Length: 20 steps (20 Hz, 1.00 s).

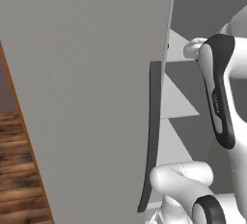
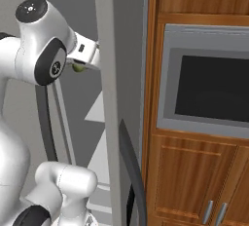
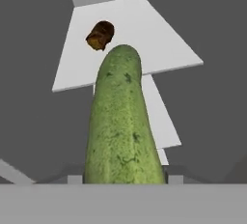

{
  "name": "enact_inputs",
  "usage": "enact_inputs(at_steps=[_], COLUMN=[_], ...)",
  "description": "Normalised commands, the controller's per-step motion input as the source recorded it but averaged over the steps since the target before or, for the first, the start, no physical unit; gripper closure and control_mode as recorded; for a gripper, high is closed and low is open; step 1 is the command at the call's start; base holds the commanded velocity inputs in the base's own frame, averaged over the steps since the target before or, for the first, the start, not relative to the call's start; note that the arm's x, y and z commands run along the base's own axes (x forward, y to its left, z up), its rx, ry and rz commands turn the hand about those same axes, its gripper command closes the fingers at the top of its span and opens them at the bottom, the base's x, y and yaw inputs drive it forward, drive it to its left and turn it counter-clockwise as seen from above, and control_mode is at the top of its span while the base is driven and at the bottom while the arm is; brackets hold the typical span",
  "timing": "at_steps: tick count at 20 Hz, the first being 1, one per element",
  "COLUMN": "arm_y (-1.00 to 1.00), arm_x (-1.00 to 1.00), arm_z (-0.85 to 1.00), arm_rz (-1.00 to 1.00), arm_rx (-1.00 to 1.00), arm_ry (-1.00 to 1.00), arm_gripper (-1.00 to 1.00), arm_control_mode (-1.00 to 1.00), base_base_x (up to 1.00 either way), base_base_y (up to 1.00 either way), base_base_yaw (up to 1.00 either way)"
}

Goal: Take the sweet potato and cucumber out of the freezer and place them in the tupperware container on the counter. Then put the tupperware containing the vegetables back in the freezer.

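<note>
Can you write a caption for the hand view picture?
Cucumber held up close, sweet potato waiting on the freezer shelf.

In the hand view the cucumber [image 3: 123, 121] sticks out from 6 o'clock to the middle and blocks the way straight ahead. The sweet potato [image 3: 100, 35] sits on a pale shelf [image 3: 159, 39] at 11 o'clock, with bare shelf to its right. In the left base view the big grey freezer door [image 1: 87, 92] walls off the whole 9 o'clock side.

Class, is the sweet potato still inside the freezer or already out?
Inside: the sweet potato lies on a pale freezer shelf, beyond the cucumber.
</note>
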Motion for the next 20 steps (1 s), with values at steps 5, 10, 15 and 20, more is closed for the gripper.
enact_inputs(at_steps=[5, 10, 15, 20], arm_y=[0.11, 0.11, 0.07, 0.08], arm_x=[-0.80, -0.23, -0.01, -0.09], arm_z=[0.00, -0.02, -0.25, -0.23], arm_rz=[-0.05, 0.00, 0.00, 0.00], arm_rx=[0.00, 0.00, 0.00, 0.00], arm_ry=[0.09, 0.16, 0.24, 0.10], arm_gripper=[1.00, 1.00, 1.00, 1.00], arm_control_mode=[-1.00, -1.00, -1.00, -1.00], base_base_x=[0.00, 0.00, 0.00, 0.00], base_base_y=[0.00, 0.00, 0.00, 0.00], base_base_yaw=[0.00, 0.00, 0.00, 0.00])
